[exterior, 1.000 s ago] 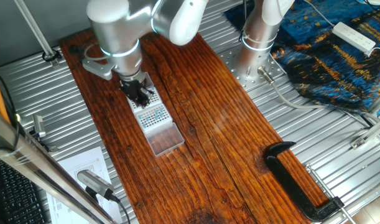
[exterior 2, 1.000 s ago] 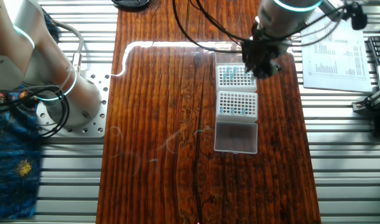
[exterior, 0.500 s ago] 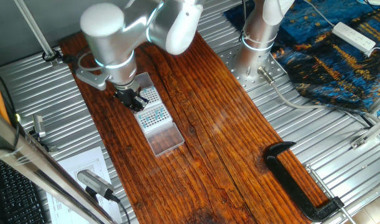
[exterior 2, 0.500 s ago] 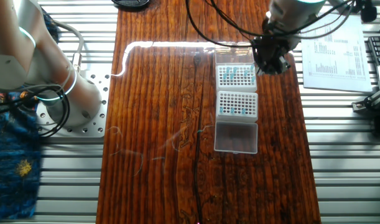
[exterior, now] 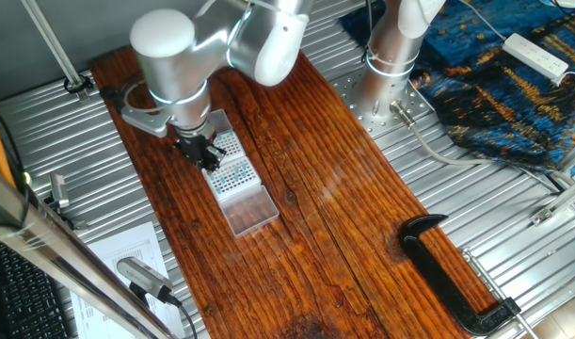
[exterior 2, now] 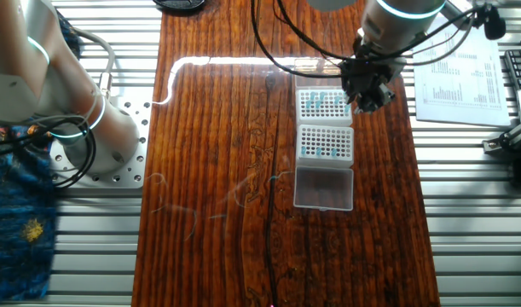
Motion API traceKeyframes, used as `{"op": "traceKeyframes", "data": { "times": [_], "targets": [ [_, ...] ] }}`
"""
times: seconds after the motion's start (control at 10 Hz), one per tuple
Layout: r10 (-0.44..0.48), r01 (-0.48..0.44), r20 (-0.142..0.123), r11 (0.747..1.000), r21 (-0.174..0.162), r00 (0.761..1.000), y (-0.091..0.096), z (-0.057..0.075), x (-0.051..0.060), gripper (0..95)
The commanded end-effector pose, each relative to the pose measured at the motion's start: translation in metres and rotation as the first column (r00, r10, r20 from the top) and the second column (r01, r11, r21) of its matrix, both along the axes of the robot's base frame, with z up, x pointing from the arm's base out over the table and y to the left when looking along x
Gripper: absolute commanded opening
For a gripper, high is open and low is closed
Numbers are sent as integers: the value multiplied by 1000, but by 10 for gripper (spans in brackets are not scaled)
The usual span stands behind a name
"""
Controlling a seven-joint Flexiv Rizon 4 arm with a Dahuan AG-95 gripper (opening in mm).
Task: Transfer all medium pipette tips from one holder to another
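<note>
The table top (exterior 2: 217,170) is dark brown wood with wavy grain. It is shiny, and a bright light glints off it near its far edge. Around the wood lies ribbed grey metal (exterior: 475,188), dull and lined. The robot arm (exterior: 174,56) has a smooth silver shell that looks a bit glossy, with white plastic parts. The gripper (exterior 2: 368,88) is black and matt. The two racks (exterior 2: 325,124) are white plastic full of small holes. The lid (exterior 2: 323,188) beside them is clear plastic. A blue patterned cloth (exterior: 513,85) lies crumpled. The clamp (exterior: 452,273) is black. A sheet of paper (exterior 2: 460,81) is white and flat.
</note>
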State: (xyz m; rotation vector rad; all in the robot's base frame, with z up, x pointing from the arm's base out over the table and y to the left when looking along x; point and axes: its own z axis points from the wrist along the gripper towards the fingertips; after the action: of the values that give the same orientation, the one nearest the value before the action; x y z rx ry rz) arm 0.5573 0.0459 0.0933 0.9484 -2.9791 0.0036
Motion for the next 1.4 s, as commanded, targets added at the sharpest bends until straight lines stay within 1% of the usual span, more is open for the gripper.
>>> {"op": "traceKeyframes", "data": {
  "times": [0.1,0.3,0.6,1.0,1.4],
  "targets": [
    [0,0,-1,1000,1,1000,0,-1,-2,190],
    [5,-5,-5,1000,1,1000,0,-2,-3,190],
    [-2,2,-8,1000,-2,1000,5,-5,-7,190],
    [-1,1,-7,1000,-6,1000,5,-11,-8,190],
    [0,0,-5,1000,-4,1000,5,-13,-9,190]
  ]
}}
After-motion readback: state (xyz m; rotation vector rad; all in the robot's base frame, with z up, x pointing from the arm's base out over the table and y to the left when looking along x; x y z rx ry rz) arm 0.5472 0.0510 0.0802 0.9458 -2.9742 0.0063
